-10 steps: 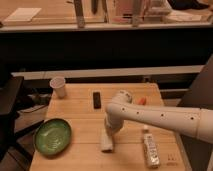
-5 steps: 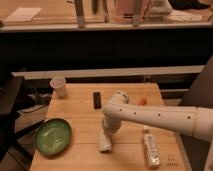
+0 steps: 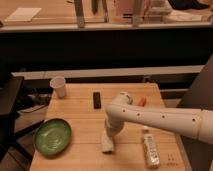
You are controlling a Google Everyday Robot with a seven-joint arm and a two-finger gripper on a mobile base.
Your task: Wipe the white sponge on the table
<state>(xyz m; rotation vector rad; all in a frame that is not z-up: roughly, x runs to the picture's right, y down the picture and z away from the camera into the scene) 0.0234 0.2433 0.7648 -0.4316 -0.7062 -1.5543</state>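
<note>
Nearest the camera on the light tan wooden table [image 3: 80,112], a small whitish soft rectangular sponge [image 3: 107,143] lies just left of centre near the front edge, directly under the gripper [image 3: 109,134] and touching it. The gripper points down from the end of the white perforated robot arm [image 3: 165,119], which reaches in from the right edge and bends at a rounded elbow above the table's middle. The gripper's tip meets the top of the sponge, and the sponge seems pressed against the tabletop; whether the gripper is closed on the sponge or just pushing down on it cannot be told. To the right of the sponge, near the front right corner, a clear plastic bottle with a white label [image 3: 150,146] lies on its side, apart from the sponge. To the left, a round green plate [image 3: 52,136] sits near the front left edge, well apart from the sponge. Farther back, a small black rectangular bar [image 3: 96,100] lies at mid-table, and a small orange object [image 3: 141,101] peeks out behind the arm. At the far left corner stands a white paper cup [image 3: 58,86], upright.
</note>
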